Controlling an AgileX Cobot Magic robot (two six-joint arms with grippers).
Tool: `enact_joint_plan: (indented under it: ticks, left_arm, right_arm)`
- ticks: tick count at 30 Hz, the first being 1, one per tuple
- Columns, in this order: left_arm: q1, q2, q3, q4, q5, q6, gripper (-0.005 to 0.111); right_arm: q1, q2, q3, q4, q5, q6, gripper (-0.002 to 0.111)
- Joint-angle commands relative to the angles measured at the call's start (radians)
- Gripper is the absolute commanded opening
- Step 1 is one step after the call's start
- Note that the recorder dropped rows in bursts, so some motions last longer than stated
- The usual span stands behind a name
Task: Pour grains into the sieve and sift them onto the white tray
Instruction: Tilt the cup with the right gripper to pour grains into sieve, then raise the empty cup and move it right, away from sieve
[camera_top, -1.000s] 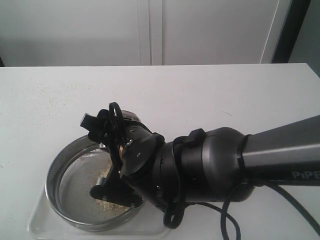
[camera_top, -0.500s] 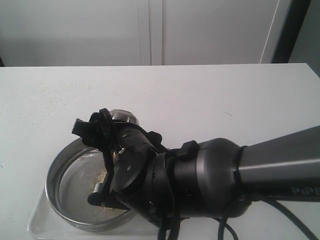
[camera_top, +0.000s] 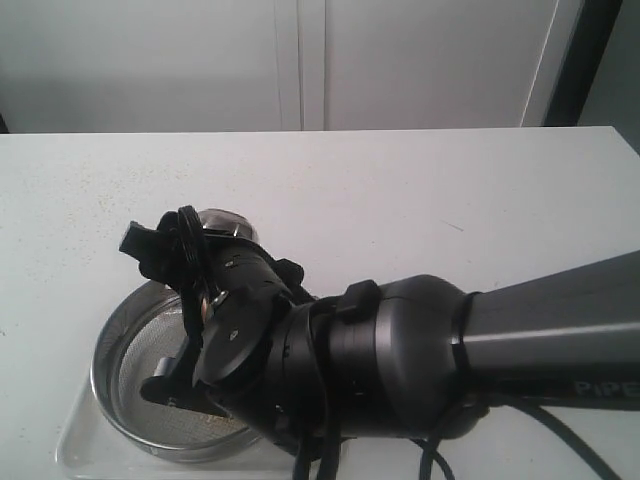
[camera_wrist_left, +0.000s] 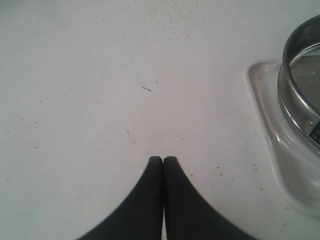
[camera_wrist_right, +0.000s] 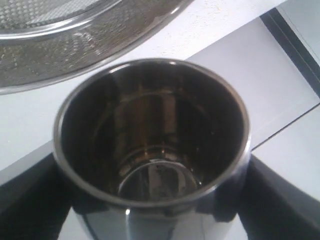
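Note:
My right gripper reaches across to the left and is shut on a small steel cup, held tipped over the sieve. The right wrist view shows the cup dark and empty inside, with a finger on each side and the sieve's mesh beyond it. The sieve sits in the white tray. The arm hides most of the grains; a thin strip shows on the mesh. My left gripper is shut and empty over bare table beside the white tray and sieve.
Loose grains are scattered over the white table. A pale wall with cabinet panels stands behind the table's far edge. The right arm's thick dark body fills the lower right of the exterior view.
The right arm has carried the cup leftward over the sieve and now covers more of the mesh and grains. The left gripper stays shut.

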Motion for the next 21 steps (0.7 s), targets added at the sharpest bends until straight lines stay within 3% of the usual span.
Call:
enact_joint_plan:
  ticks: [1,2,4,7,13,21]
  left_arm:
    - [-0.006,-0.005,0.006,0.000,0.009,-0.001,0.000]
    - [-0.006,-0.005,0.006,0.000,0.009,-0.001,0.000]
    - [-0.006,-0.005,0.006,0.000,0.009,-0.001,0.000]
    - [-0.006,-0.005,0.006,0.000,0.009,-0.001,0.000]
    - [-0.006,-0.005,0.006,0.000,0.009,-0.001,0.000]
    - [-0.006,-0.005,0.006,0.000,0.009,-0.001,0.000]
  right_arm:
    - [0.010,0.003,-0.001,-0.014,0.007,-0.065,0.000]
    - [0.008,0.003,-0.006,-0.014,0.025,-0.061,0.000]
    - [-0.002,0.003,-0.015,-0.014,0.000,0.130,0.000]
    - [0.001,0.003,0.008,-0.014,-0.014,0.096,0.000]
    - [0.001,0.003,0.016,-0.014,-0.073,0.280,0.000]
    - [-0.079,-0.071,0.007,-0.014,-0.147,1.092,0.000]
